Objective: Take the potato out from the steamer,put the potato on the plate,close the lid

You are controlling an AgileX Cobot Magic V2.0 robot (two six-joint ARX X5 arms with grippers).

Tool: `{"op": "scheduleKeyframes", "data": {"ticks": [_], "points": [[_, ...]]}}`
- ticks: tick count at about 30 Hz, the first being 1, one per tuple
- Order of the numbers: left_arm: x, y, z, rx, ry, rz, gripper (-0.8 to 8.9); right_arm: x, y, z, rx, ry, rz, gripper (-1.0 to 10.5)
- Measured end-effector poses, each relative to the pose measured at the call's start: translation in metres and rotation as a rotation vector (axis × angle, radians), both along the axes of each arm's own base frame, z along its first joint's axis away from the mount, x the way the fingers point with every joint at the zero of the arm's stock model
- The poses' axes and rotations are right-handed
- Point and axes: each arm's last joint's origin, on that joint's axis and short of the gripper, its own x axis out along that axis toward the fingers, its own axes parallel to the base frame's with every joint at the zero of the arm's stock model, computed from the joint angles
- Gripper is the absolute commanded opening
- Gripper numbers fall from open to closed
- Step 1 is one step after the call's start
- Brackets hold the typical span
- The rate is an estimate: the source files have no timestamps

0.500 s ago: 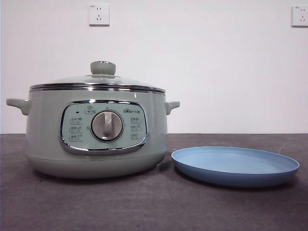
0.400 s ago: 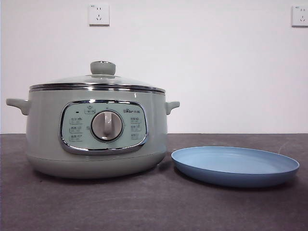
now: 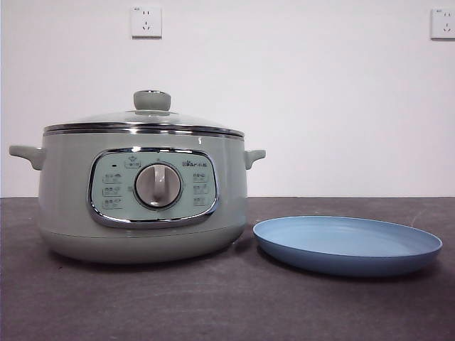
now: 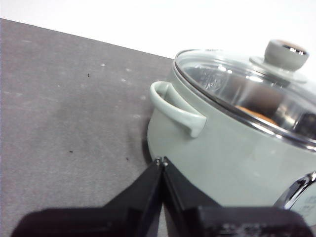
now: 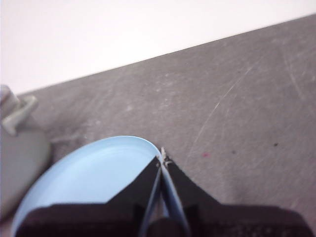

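Observation:
The sage-green steamer stands at the left of the table with the glass lid closed on it. It also shows in the left wrist view, where the lid lets an orange-brown patch of the potato show through the glass. The light blue plate lies empty to the steamer's right. My left gripper is shut and empty, beside the steamer's handle. My right gripper is shut and empty, above the plate's rim. Neither arm shows in the front view.
The table is dark grey. A white wall with two sockets stands behind. The steamer's other handle shows at the edge of the right wrist view.

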Motion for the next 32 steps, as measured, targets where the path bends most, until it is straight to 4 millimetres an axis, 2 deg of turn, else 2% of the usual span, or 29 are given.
{"op": "scheduleKeyframes", "data": {"ticks": [5,8,11,14,20,27,32], "points": [[-0.001,-0.003,0.000,-0.056,0.007,-0.084,-0.05,0.000,0.001,0.001,0.150,0.025,0.027,-0.1],[-0.002,-0.005,0.004,-0.104,0.028,-0.156,-0.05,-0.003,0.002,0.013,0.189,0.019,0.051,-0.1],[-0.008,-0.004,0.023,-0.134,0.018,-0.159,-0.05,-0.007,0.002,0.046,0.197,-0.043,0.058,-0.1],[-0.016,-0.003,0.056,-0.140,-0.054,-0.140,-0.05,-0.011,0.002,0.084,0.189,-0.099,0.065,-0.1],[-0.019,-0.002,0.109,-0.108,-0.115,-0.125,-0.06,-0.005,0.002,0.150,0.109,-0.076,0.070,-0.1],[0.003,-0.005,0.160,-0.046,-0.064,-0.182,-0.06,0.013,0.004,0.230,-0.052,-0.123,0.094,-0.1],[0.026,-0.009,0.199,-0.024,-0.013,-0.245,-0.05,0.029,0.009,0.266,-0.139,-0.126,0.164,-0.1]]}}
